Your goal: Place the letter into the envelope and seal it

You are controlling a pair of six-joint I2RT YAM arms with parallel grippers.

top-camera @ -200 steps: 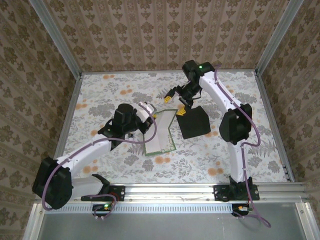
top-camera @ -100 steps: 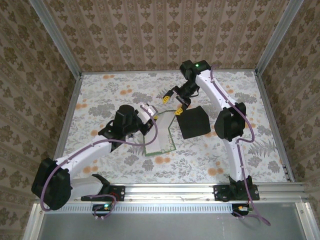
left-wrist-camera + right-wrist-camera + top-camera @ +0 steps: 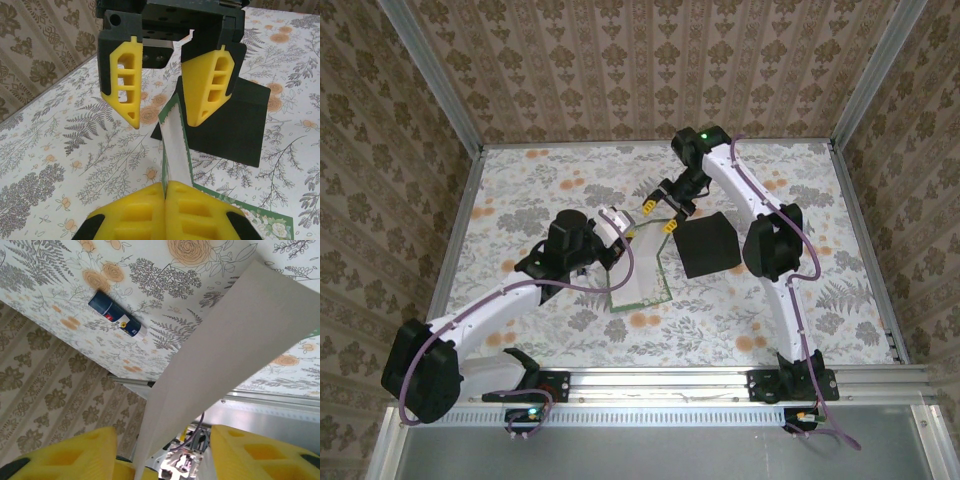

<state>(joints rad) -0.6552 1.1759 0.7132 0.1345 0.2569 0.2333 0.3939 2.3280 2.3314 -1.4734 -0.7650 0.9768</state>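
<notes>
Patterned brown wallpaper closes in three sides of a table (image 3: 520, 190) covered with a pale cloth printed with ferns and orange flowers; nothing of the task looks finished. The letter (image 3: 642, 270) is outside the envelope (image 3: 708, 246) and lies just left of it; part of the sheet rests on the cloth and shows its green border, while the rest is lifted and curled up on edge. The left gripper (image 3: 165, 187) has its yellow fingers pressed together on the near edge of that raised strip. The right gripper (image 3: 165, 119) stands at the strip's far end with its fingers spread, one on each side of the paper, and a gap shows on both sides, so it is not pinching yet. From its own wrist view, the white sheet (image 3: 225, 340) runs down between those parted fingers. The envelope lies flat and dark on the cloth; I cannot tell whether its flap is open. My judgement is that the sheet is being passed or folded between the two arms; inserting it and sealing are both left to do. A glue stick (image 3: 117, 313) lies on the cloth well apart from the paper and is untouched; it is dark blue with a white end and has a small red mark on its label. The writing on it is too small to read; the letter and envelope show no legible text.
</notes>
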